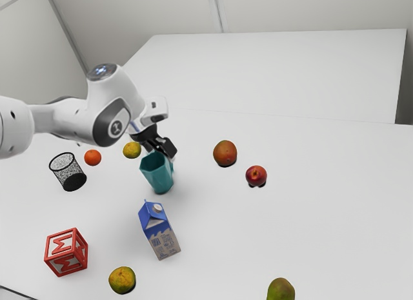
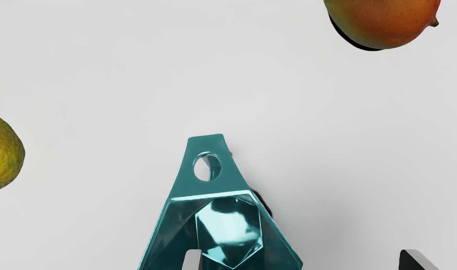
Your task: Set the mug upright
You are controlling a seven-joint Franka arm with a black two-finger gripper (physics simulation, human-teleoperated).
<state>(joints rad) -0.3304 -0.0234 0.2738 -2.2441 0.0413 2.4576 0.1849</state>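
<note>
Left of centre in the exterior view, glossy teal mug [image 1: 159,179], mouth up, with angular walls, faceted floor and round-holed handle [image 2: 224,183]. At its rim, black pincer [image 1: 162,150], released: fingers [image 2: 192,260] wide apart, one over the mouth, one outside. At far left, black mesh cup [image 1: 74,181]; below centre, gabled blue-and-white carton [image 1: 159,232]; lower left, red openwork block [image 1: 66,252].

The arm's two fingers [image 2: 192,260] stand wide apart, one over the teal mug's [image 2: 179,187] mouth; an orange mango [image 2: 385,22] and yellow-green citrus [image 2: 3,155] lie apart from it.
</note>
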